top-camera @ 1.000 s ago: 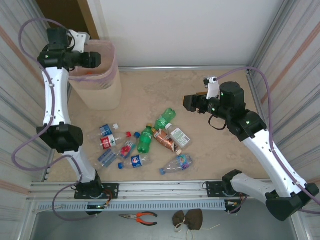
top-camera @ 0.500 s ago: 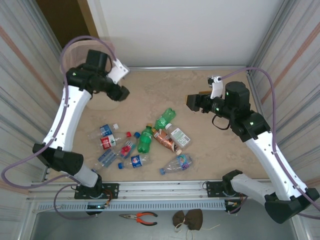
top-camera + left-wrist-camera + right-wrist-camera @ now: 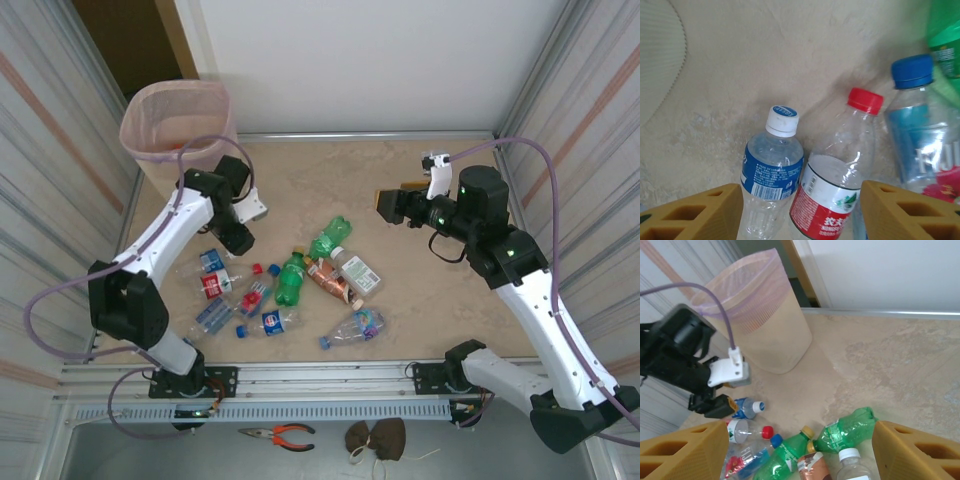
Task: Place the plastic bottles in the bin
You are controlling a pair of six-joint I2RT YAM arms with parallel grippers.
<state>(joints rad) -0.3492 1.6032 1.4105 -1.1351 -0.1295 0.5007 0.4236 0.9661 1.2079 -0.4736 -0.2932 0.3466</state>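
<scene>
At the far left corner of the table stands the bin (image 3: 128,128), pale pink, its rim wrapped in a thin clear bag. It stands against the ribbed grey side panel, with a dark opening behind it.

The plastic bottles (image 3: 291,280) lie loose on the table, near of the bin and towards the middle. In the left wrist view, the leftmost is a white-capped bottle (image 3: 772,170) with a blue label in fine white print too small to read. Touching its right side is a red-capped bottle (image 3: 835,170) with a white and red label carrying Chinese characters. Right of that lies a blue-capped bottle (image 3: 920,135) with a blue label and large white letters that I cannot fully read, then part of a green bottle (image 3: 945,40).

The table is beige and marbled like stone, with a white wall at the far side, ribbed panels to left and right, and a metal rail along the near edge. In front of the rail lie orange-handled pliers (image 3: 278,433).

The left tool (image 3: 800,210) hangs over the white-capped and red-capped bottles with its fingers (image 3: 690,215) apart, gripping nothing; whether they touch the plastic I cannot tell. To the right of the pile, the right tool (image 3: 800,440) is raised with its fingers spread wide and empty, facing the bin and the green bottles.
</scene>
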